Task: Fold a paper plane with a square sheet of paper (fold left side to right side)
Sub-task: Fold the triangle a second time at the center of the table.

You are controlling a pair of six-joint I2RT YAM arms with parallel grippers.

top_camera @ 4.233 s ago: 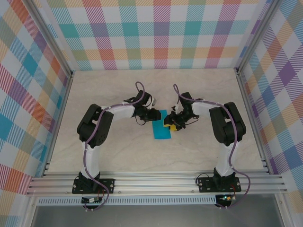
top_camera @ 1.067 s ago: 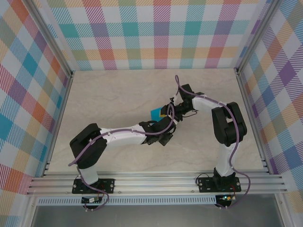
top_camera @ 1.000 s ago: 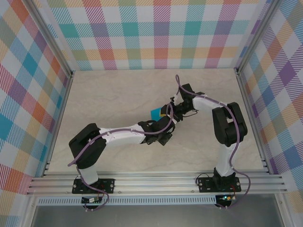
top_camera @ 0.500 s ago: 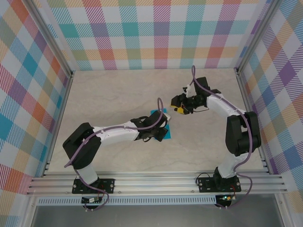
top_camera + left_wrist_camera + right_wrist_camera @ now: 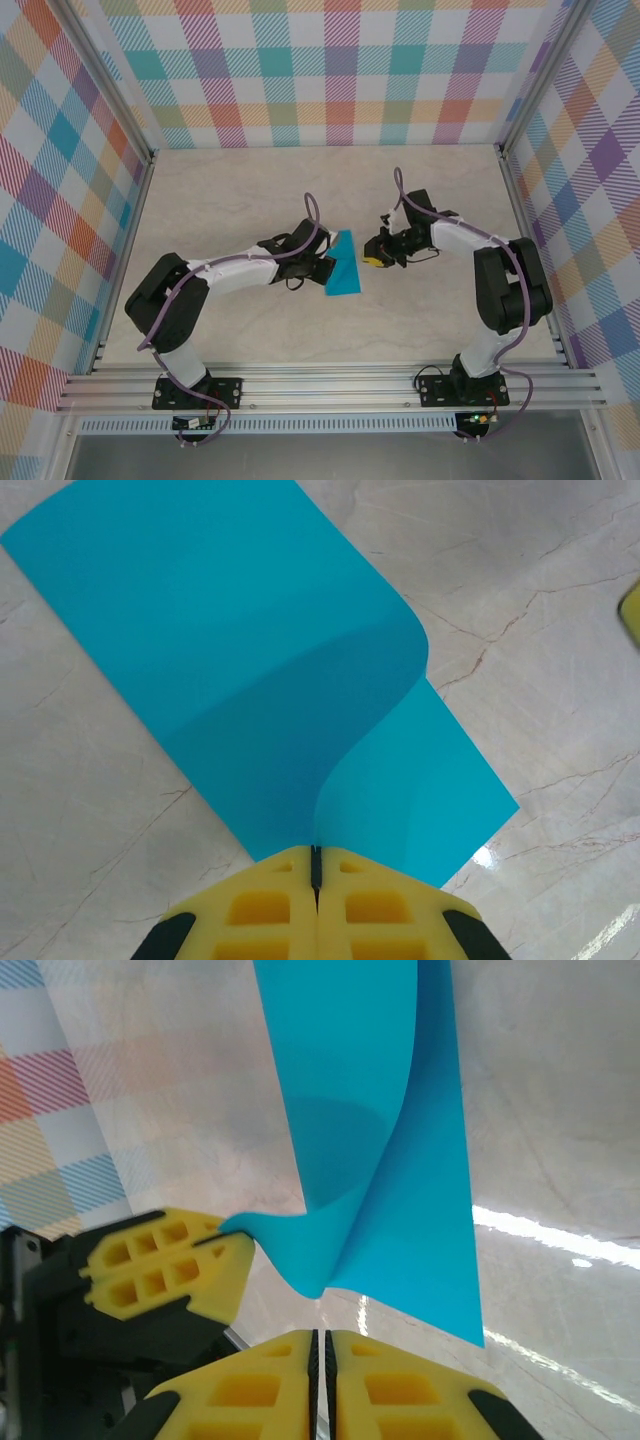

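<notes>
The square sheet of paper (image 5: 346,270) is bright cyan and lies folded into a narrow strip at the table's middle, one layer curling up. My left gripper (image 5: 326,268) is shut on that layer's left edge; the pinch is plain in the left wrist view (image 5: 316,856). The paper (image 5: 250,650) spreads away from the fingers there. My right gripper (image 5: 373,255) hangs just right of the sheet, jaws shut on nothing (image 5: 322,1340). In the right wrist view the paper (image 5: 380,1140) rises ahead, with the left gripper (image 5: 222,1232) clamping its corner. A paper plane is out of view.
The pale marble tabletop (image 5: 230,200) is ringed by plaid walls (image 5: 330,70). Aluminium rails (image 5: 330,385) run along the near edge by the arm bases. A yellow tip of the right gripper (image 5: 631,610) pokes in at the right edge of the left wrist view.
My left arm has drawn back to the left and now holds the paper's edge lifted. My right gripper has closed empty and risen beside the sheet's right side.
</notes>
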